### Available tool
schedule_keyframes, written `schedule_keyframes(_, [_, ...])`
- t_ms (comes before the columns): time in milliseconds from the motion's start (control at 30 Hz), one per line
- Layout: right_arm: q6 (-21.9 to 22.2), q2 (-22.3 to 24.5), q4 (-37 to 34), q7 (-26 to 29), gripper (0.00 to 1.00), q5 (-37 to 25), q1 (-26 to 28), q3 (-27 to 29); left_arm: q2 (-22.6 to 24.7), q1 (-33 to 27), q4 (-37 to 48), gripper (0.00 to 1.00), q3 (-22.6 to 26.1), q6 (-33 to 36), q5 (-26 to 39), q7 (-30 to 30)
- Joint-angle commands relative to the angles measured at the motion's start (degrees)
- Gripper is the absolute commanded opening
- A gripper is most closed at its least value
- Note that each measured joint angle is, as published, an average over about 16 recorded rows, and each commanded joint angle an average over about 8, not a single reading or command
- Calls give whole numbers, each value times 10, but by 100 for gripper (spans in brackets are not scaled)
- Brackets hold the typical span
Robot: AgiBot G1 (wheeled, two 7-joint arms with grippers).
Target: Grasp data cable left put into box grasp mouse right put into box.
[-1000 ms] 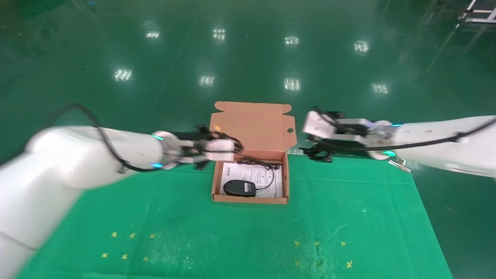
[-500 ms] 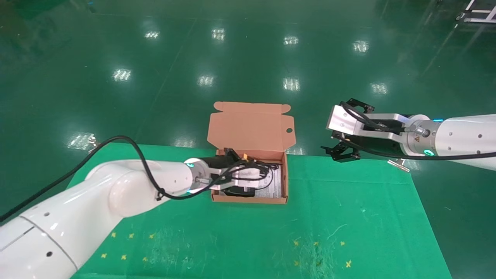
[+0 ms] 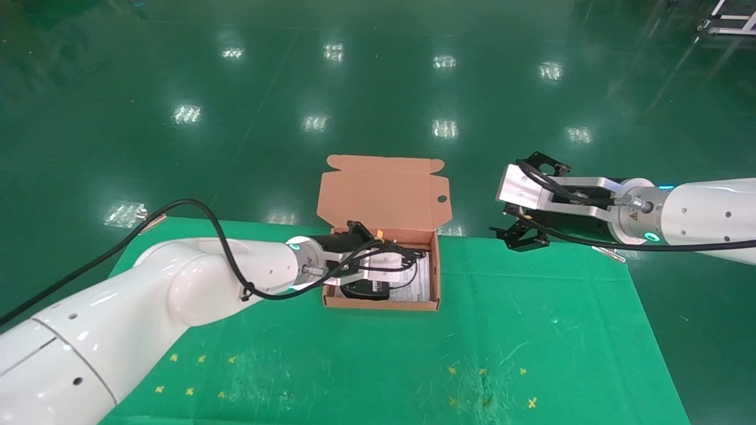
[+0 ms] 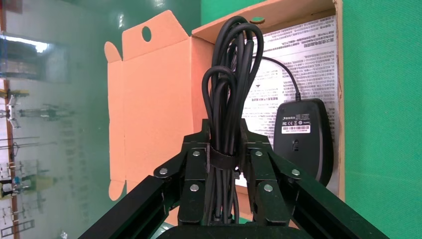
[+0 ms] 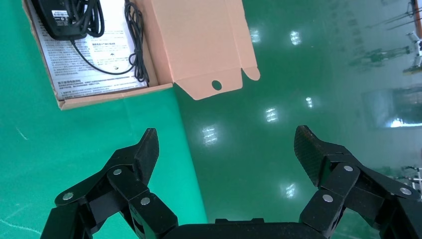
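Left arm reaches in from the left across the green counter (image 3: 531,354). Left gripper (image 4: 224,164) sits over the left half of the box (image 3: 434,277), clamped on the data cable (image 4: 230,89); bundle held upright between the fingers (image 4: 191,184), its looped end sticking out past the fingertips above the box interior. A strap binds the bundle just at the grip.

Box: open, standing at the counter's far edge, centre. Lid (image 3: 384,192) hinged up at the back, round hole near its right edge. White printed sheet (image 5: 84,69) lines the bottom.

Mouse (image 4: 303,139) lies inside the box on the sheet, label side up, toward the near wall. Its thin cord (image 5: 134,40) runs across the sheet and bunches along the far wall, under the lid.

Right gripper (image 3: 520,236) hangs right of the box, off the counter's far edge, over the green floor (image 3: 177,88). Jaws spread wide, nothing between them.
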Motion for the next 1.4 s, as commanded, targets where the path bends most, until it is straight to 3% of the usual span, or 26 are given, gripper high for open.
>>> schedule_keyframes(33, [0, -1, -2, -1, 100, 1, 0, 0, 1, 0, 0, 100, -2, 1, 3, 0])
schedule_keyframes(500, [5, 1, 8, -3, 100, 0, 19, 9, -83, -41, -106, 100, -15, 36, 31, -50])
schedule_keyframes(867, [-34, 30, 63, -19, 100, -16, 65, 10, -106, -81, -145, 100, -36, 36, 76, -100])
schedule_keyframes(1033, [-54, 36, 67, -23, 100, 7, 51, 26, -123, -65, -155, 100, -59, 63, 37, -97])
schedule_keyframes(1400, [-125, 52, 71, -37, 100, 119, -20, 104, -183, -5, -185, 100, -143, 156, -111, -84])
